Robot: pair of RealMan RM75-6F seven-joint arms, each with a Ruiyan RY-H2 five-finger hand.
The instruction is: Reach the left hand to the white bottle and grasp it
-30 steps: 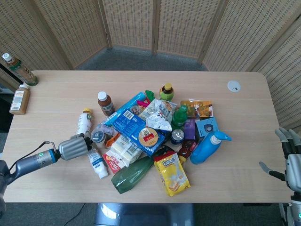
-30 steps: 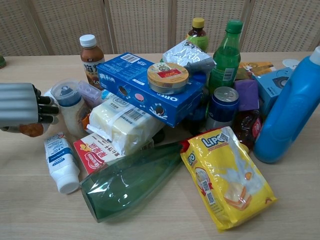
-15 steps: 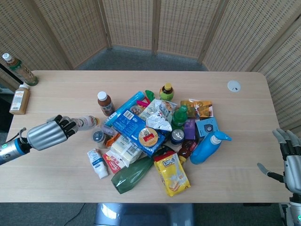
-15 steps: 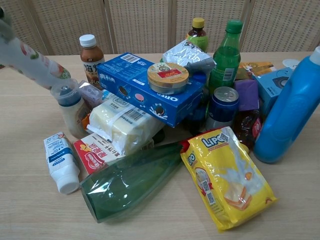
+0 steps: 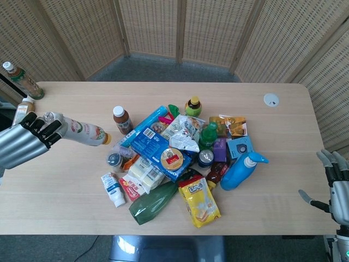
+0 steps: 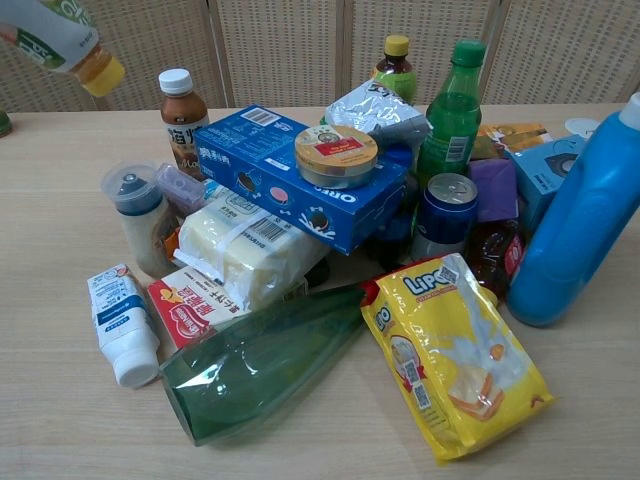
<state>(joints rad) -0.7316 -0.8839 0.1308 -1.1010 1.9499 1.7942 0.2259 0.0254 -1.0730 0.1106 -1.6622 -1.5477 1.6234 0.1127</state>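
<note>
My left hand [image 5: 24,143] is raised above the table's left side and grips the white bottle [image 5: 82,131] by its bottom end. The bottle lies nearly level in the air, its yellow cap pointing right toward the pile. In the chest view only the bottle [image 6: 60,40] shows, at the top left corner, cap down to the right; the hand is out of frame there. My right hand [image 5: 334,188] hangs at the right edge of the head view, off the table, fingers spread and empty.
A pile of groceries fills the table's middle: a blue cookie box [image 5: 150,143], a brown-drink bottle [image 5: 122,119], a white tube [image 5: 112,189], a green bottle [image 5: 151,203], a yellow snack bag [image 5: 200,201] and a blue detergent bottle [image 5: 241,170]. Two bottles [image 5: 20,81] stand at the far left edge.
My left hand has lifted the white bottle out of the pile and carried it up and to the left. The right hand has stayed where it was.
</note>
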